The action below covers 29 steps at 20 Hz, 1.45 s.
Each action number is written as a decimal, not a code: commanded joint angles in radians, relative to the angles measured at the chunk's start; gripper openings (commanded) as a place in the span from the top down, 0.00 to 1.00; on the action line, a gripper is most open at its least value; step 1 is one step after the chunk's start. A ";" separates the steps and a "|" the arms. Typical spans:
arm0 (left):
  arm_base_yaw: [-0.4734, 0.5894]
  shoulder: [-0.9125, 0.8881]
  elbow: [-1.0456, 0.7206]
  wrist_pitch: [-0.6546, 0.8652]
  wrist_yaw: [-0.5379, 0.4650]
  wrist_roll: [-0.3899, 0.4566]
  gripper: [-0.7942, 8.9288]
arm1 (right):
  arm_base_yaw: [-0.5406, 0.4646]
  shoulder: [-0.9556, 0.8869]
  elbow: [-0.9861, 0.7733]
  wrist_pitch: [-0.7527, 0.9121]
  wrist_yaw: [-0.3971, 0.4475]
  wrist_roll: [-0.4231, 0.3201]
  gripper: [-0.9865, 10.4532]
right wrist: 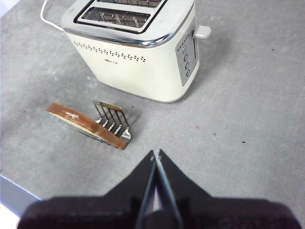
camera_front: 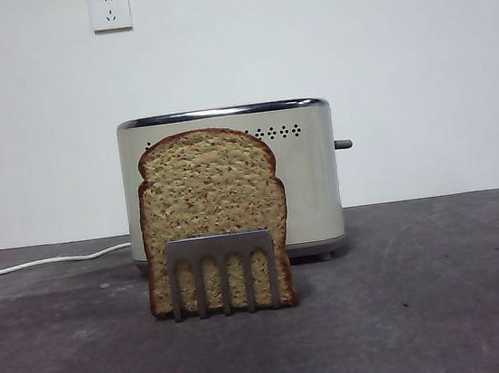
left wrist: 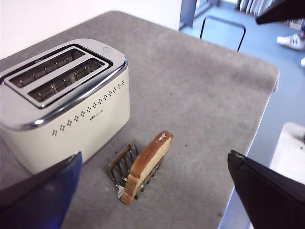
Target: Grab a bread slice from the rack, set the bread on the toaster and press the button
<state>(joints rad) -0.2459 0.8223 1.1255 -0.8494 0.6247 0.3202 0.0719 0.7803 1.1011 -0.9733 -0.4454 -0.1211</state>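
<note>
a lab-like room: grey felt-covered table (camera_front: 444,290), bare white wall (camera_front: 304,34) with sockets (camera_front: 109,10)

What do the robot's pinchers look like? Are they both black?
Mostly. The right gripper has two flat black jaws tapering to thin, pale-edged tips. The left gripper has broad, wedge-shaped jaws: one black, the other looking dark blue. No cables or markings show.

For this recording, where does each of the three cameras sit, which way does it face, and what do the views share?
Front view: low at table height, level across the grey table; no arm shows.
Left wrist view: high, looking down at the boxy cream-white toaster; the left tool stands open.
Right wrist view: above, looking down; the right tool is shut.
All share the toaster, the brown wholegrain bread slice and the small grey metal rack.
</note>
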 commanded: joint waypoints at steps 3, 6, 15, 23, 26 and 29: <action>-0.169 0.173 0.114 -0.038 -0.142 0.151 0.27 | 0.002 -0.001 0.002 0.000 -0.002 -0.008 0.92; -0.306 0.296 0.159 -0.051 -0.284 0.236 0.27 | 0.002 0.005 0.002 0.000 -0.002 -0.008 0.92; -0.531 0.606 0.164 -0.011 -0.547 0.415 0.27 | 0.002 0.018 0.002 -0.001 -0.003 -0.008 0.92; -0.532 0.730 0.164 0.025 -0.547 0.418 0.54 | 0.002 0.018 0.002 -0.002 -0.003 -0.008 0.92; -0.532 0.731 0.164 0.029 -0.546 0.417 0.81 | 0.002 0.018 0.002 -0.002 -0.003 -0.008 0.92; -0.531 0.731 0.164 0.028 -0.547 0.417 0.93 | 0.002 0.018 0.002 -0.002 -0.003 -0.008 0.92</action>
<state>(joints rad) -0.7753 1.5467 1.2903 -0.8257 0.0769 0.7326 0.0719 0.7986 1.1011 -0.9764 -0.4454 -0.1211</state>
